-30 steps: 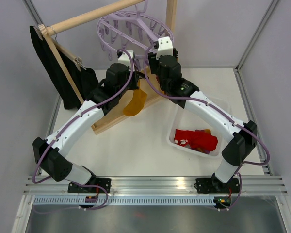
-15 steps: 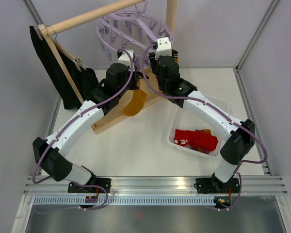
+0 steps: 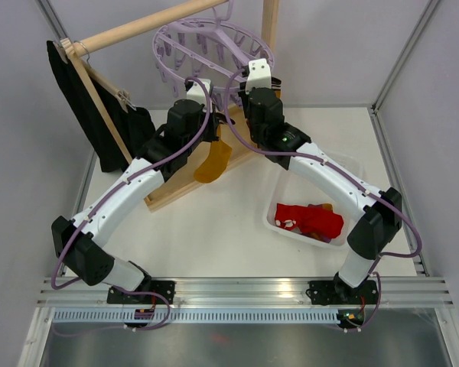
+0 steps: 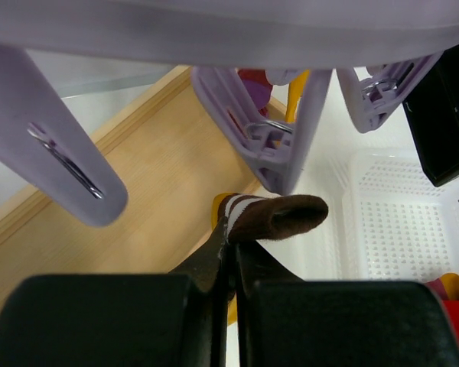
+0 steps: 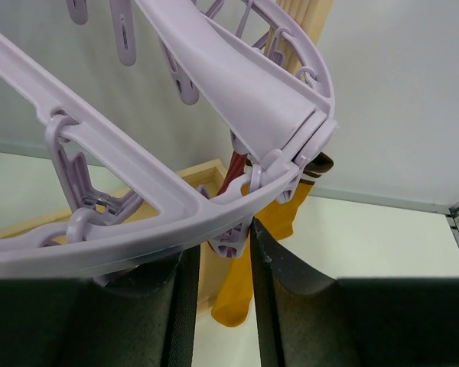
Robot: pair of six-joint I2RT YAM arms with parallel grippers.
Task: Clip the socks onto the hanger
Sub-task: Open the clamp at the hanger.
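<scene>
**Hanger** point(image 5: 229, 76): round lavender plastic ring with spokes and many dangling pegs. It hangs from the wooden frame point(image 3: 138, 29) at the far side of the table point(image 3: 214, 237), above both wrists.

**Yellow sock** point(image 3: 213, 162): mustard body, with a brown cuff point(image 4: 279, 216) edged in white stripes. It hangs toe-down over the frame's slanted base board, just below the hanger's near rim. The cuff lies just beneath the tip of one peg and does not touch it.

**Left gripper** point(image 4: 231, 241): raised under the hanger. Its fingers are pressed together with almost no gap, pinching the yellow sock just behind the cuff. The cuff pokes out past the fingertips.

**Right gripper** point(image 5: 224, 243): raised at the hanger's near right rim. Its fingers stand narrowly apart on either side of a peg point(image 5: 228, 238), which fills the gap between the tips, and they appear to squeeze it. Another yellow sock hangs just behind this peg.

**Red socks** point(image 3: 310, 220): bunched with a maroon piece and an orange scrap in the basket point(image 4: 402, 206). The basket is white and perforated, and sits on the table on the right, beneath the right forearm.

**Black garment** point(image 3: 92, 107): draped on a wooden hanger at the left end of the frame, well apart from both grippers.
</scene>
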